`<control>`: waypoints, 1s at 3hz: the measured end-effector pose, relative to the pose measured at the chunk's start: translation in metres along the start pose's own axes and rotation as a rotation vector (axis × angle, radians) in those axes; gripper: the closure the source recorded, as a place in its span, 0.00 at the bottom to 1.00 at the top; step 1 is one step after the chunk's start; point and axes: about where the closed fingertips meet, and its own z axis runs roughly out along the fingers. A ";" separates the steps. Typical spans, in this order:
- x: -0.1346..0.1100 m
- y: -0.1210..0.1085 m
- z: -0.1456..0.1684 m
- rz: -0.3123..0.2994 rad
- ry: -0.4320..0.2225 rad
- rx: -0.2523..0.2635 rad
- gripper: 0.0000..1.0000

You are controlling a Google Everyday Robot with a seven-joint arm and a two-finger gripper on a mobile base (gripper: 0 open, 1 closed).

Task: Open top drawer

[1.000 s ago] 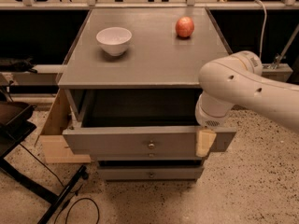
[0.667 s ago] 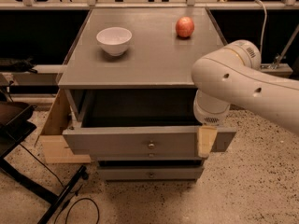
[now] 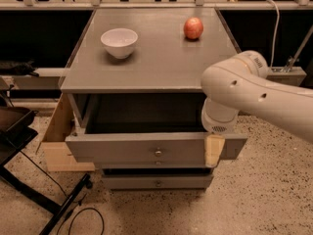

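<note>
The top drawer (image 3: 122, 149) of the grey cabinet stands pulled out, its dark inside showing below the cabinet top. Its flat front carries a small round metal knob (image 3: 158, 152). My gripper (image 3: 214, 151) hangs from the white arm (image 3: 254, 89) at the right end of the drawer front, its tan tip over the front's upper edge. Two shorter drawer fronts sit below; the lowest drawer (image 3: 157, 182) is shut, and the middle one shows only as a sliver.
A white bowl (image 3: 119, 41) and a red apple (image 3: 193, 28) sit on the cabinet top (image 3: 156, 62). A wooden board (image 3: 57, 141) leans at the cabinet's left. A black stand (image 3: 19, 131) and a cable (image 3: 83, 214) lie on the floor at the left.
The white arm has swung slightly to the left. The gripper stays at the right end of the drawer front. The drawer has not visibly moved.
</note>
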 end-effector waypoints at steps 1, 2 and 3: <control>-0.004 -0.005 0.052 -0.011 -0.046 -0.076 0.00; 0.001 0.009 0.092 -0.018 -0.057 -0.161 0.27; 0.018 0.030 0.079 -0.019 -0.017 -0.189 0.50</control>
